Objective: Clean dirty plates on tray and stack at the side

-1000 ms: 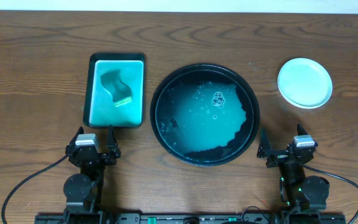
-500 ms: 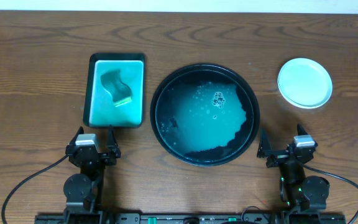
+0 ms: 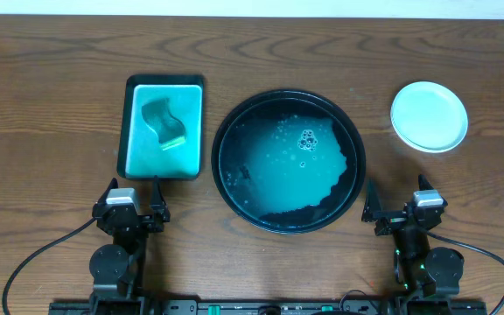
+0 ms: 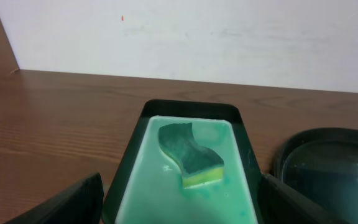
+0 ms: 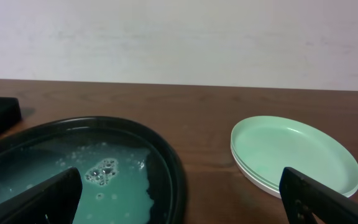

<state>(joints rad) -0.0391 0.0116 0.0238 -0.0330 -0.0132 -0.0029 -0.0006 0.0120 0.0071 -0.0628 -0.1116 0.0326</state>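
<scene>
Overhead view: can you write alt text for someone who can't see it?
A round black tray of teal soapy water sits centred, a sponge in a teal tray at left, white plates at upper right. The left gripper and right gripper sit open, empty, below.

We're looking at a dark brown wooden table (image 3: 42,114), its wavy grain running side to side, and the light on it is soft and even, with barely a shadow and a mild sheen on the boards. Behind it rises a plain off-white wall (image 4: 241,37), meeting the tabletop in a straight line. It's faintly mottled, with one tiny red speck (image 4: 122,18) high on the left.
</scene>
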